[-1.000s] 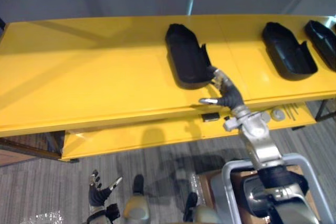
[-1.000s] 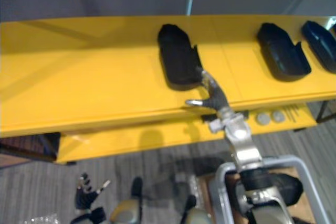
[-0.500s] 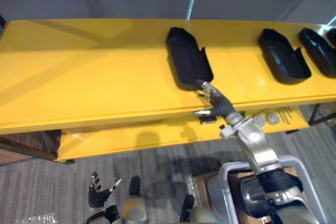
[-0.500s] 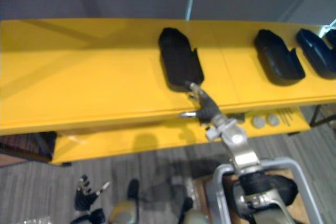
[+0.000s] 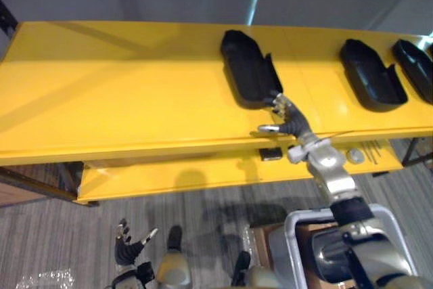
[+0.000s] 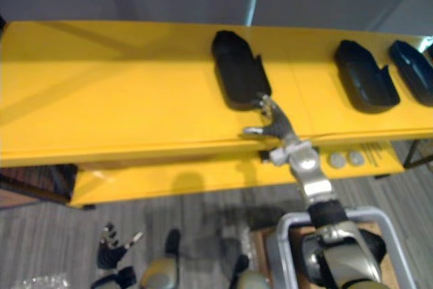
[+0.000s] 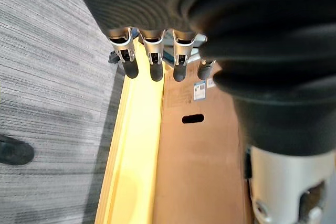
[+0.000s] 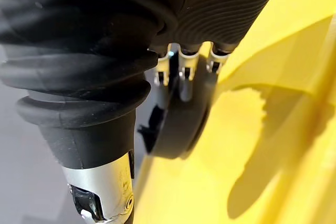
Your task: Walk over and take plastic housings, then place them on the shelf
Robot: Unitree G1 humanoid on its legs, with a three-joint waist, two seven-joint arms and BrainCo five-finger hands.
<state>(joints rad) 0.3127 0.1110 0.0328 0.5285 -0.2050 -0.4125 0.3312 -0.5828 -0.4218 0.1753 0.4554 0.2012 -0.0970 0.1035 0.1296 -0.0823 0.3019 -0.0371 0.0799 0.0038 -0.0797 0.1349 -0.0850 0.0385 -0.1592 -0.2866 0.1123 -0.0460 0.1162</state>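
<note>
lying on yellow shelf, black housing; right hand spread at its end; carpet below

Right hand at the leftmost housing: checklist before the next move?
1. Leftmost housing lies flat and fully on the shelf top: ok.
2. Right hand has a grip on it: not ok. Its fingers are straight at the housing's near end, and the thumb is apart, over bare shelf.
3. Fingertips actually touching the housing: cannot tell.
4. Room around it: ok. There is bare shelf to its left, and the next housing is well apart on its right.
5. Left hand is free: ok. It is low over the floor, open and holding nothing.
</note>
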